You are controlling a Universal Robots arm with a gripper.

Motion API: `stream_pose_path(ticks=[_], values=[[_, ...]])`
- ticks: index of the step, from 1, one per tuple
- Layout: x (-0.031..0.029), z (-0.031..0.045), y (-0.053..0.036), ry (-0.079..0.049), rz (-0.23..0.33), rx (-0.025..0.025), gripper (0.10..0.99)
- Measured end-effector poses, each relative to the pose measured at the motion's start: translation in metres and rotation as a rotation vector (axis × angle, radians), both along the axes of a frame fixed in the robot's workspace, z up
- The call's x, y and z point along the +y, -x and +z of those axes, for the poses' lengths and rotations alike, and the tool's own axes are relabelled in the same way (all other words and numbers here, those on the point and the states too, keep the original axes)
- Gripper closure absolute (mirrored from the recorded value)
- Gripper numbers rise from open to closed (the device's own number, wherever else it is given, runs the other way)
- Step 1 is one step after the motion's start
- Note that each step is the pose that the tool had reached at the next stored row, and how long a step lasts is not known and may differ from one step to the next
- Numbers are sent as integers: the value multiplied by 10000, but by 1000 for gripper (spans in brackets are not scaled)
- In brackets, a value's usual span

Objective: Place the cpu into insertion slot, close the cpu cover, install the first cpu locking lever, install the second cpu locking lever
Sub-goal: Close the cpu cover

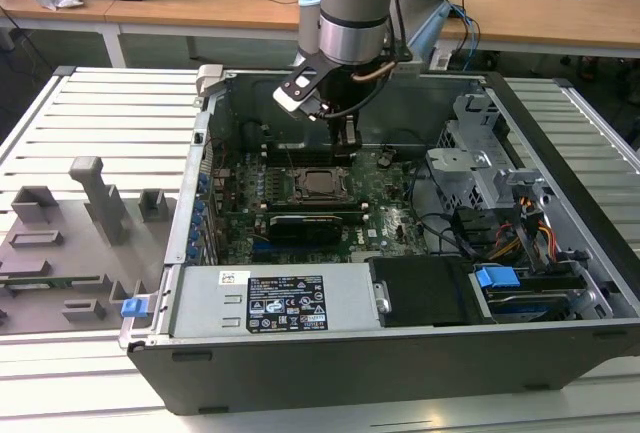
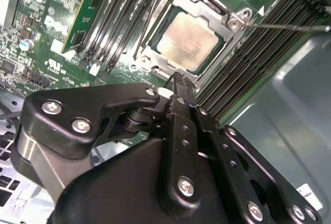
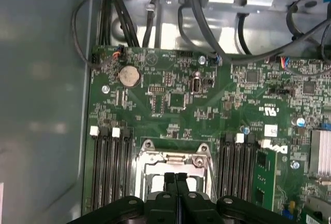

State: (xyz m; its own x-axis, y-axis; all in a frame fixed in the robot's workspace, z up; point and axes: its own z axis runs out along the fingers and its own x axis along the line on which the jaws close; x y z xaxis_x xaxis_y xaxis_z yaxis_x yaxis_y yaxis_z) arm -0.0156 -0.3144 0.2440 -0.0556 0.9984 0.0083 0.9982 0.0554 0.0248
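Observation:
The cpu lies flat in the insertion slot of the green motherboard, its pale metal top showing. The silvery cpu cover lies down around the chip as a frame. A thin metal locking lever sticks out from one socket corner, over the memory slots. My gripper hangs just above the socket's edge with its black fingers pressed together and nothing between them. In the first wrist view the gripper hides part of the socket frame. In the exterior view the gripper stands a little behind the cpu.
The open case's walls ring the board. A long black card lies in front of the socket, and memory slots flank it. On the exterior view's right are a metal drive cage and cables. A grey fixture tray lies outside, on the left.

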Motion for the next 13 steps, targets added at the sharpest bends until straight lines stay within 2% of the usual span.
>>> stream_pose_path(ticks=[13], values=[[0,0,127,0,0,0,980]])
